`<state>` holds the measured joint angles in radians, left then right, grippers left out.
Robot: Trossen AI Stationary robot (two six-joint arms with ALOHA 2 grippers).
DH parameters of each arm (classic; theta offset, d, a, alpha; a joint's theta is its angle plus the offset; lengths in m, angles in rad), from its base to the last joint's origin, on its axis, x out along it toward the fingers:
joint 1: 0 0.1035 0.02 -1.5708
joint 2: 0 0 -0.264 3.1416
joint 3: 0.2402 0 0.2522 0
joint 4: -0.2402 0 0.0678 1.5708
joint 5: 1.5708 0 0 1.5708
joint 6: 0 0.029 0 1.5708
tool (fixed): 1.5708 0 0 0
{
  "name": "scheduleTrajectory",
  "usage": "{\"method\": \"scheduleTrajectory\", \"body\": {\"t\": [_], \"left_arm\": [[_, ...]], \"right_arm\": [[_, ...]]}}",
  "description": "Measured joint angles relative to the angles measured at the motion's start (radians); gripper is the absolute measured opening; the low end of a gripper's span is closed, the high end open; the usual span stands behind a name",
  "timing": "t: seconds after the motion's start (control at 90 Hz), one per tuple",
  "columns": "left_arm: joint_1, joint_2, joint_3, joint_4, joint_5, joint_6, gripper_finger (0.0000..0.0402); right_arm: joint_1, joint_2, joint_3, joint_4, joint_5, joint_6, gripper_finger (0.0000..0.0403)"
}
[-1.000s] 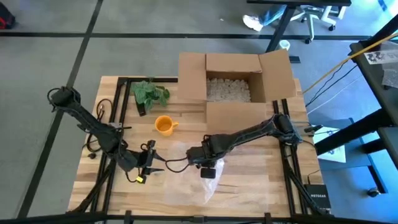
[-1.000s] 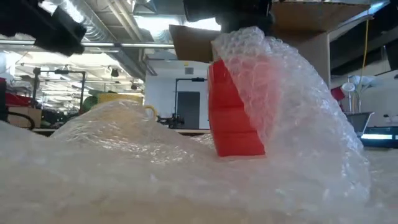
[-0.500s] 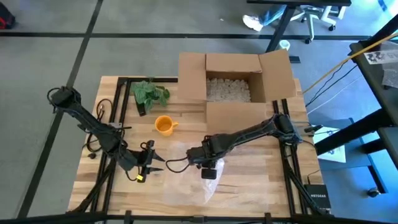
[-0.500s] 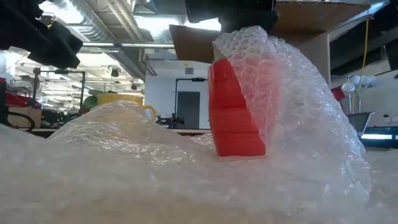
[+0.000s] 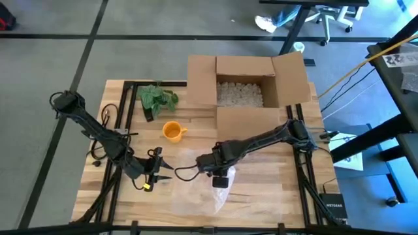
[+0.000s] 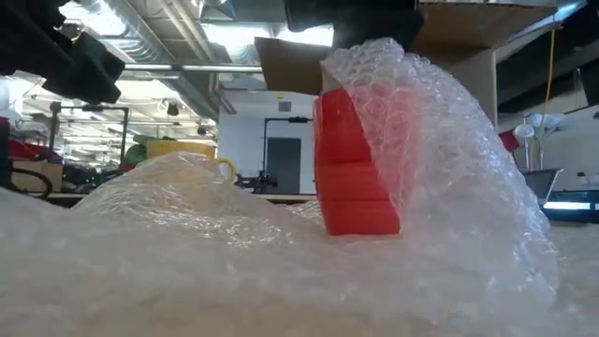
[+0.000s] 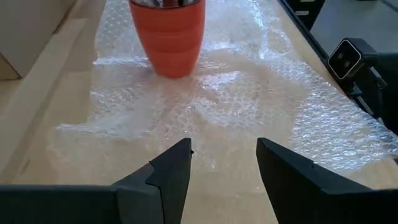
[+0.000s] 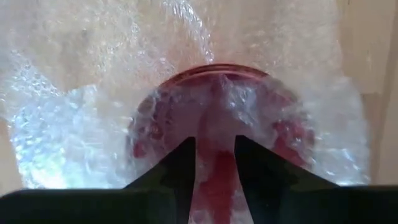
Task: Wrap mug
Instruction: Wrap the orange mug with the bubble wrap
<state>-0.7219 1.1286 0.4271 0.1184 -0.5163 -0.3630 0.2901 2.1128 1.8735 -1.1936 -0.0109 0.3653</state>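
Wrap partly done: right gripper (image 8: pixel 213 163) jaws apart above bubble wrap (image 6: pixel 440 150) over red mug (image 6: pixel 351 168); left gripper (image 7: pixel 221 165) open, empty.

Glossy red mug (image 6: pixel 354 178); clear bubble wrap (image 7: pixel 249 93) (crinkled); pale wooden table (image 5: pixel 274 196)

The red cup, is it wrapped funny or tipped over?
Not tipped: the red cup stands upright on the bubble wrap. Only one side is covered; the wrap drapes over it, with the right gripper's jaws apart above it. The left gripper waits open nearby.
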Motion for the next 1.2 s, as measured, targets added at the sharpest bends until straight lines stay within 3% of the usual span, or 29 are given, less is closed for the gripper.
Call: {"method": "scheduleTrajectory", "body": {"t": [0.422, 0.7, 0.9, 1.067, 1.2], "left_arm": [[-0.041, 0.022, 0.0, 0.107, 0.058, -0.005, 0.0166], [-0.165, 0.268, 0.003, 0.36, 0.081, -0.064, 0.0166], [-0.194, 0.44, 0.06, 0.357, 0.081, -0.038, 0.0166], [-0.195, 0.492, 0.158, 0.206, 0.035, 0.038, 0.0166], [-0.178, 0.543, 0.176, 0.209, 0.008, 0.123, 0.0166]], "right_arm": [[0.0, -0.002, 0.099, -0.05, 0.038, -0.003, 0.0101], [0.007, -0.002, 0.152, -0.065, 0.053, -0.01, 0.0101], [0.017, -0.002, 0.239, -0.055, 0.073, -0.034, 0.0101], [0.019, -0.002, 0.291, -0.046, 0.099, -0.056, 0.0101], [0.018, -0.001, 0.292, -0.039, 0.1, -0.057, 0.0101]]}}
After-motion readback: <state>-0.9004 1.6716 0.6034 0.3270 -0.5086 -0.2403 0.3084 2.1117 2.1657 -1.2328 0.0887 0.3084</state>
